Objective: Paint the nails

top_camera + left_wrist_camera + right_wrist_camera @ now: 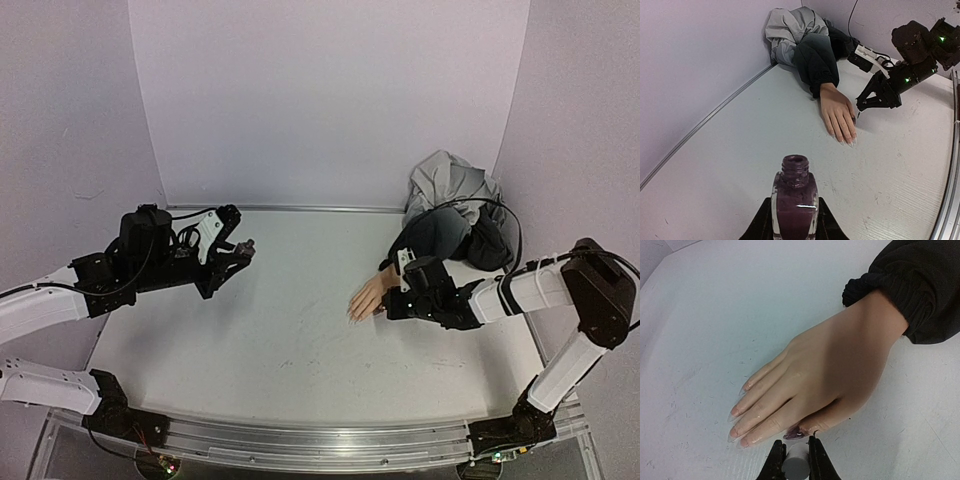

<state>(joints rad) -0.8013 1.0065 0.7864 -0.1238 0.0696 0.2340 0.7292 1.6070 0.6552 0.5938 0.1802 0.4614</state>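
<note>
The peach mannequin hand (366, 297) lies palm down on the white table, its dark sleeve (920, 285) running to the back right. In the right wrist view the thumb nail (796, 432) is smeared dark maroon. The four finger nails (734, 427) are pale and clear. My right gripper (796, 444) is shut on a white brush cap (796, 463), its tip right at the thumb nail. My left gripper (794, 202) is shut on an open bottle of maroon polish (794, 192) and holds it upright, well left of the hand (839, 112).
A crumpled grey cloth (455, 180) lies over the sleeve in the back right corner. Purple walls close the table at the back and sides. A metal rail (320, 440) runs along the near edge.
</note>
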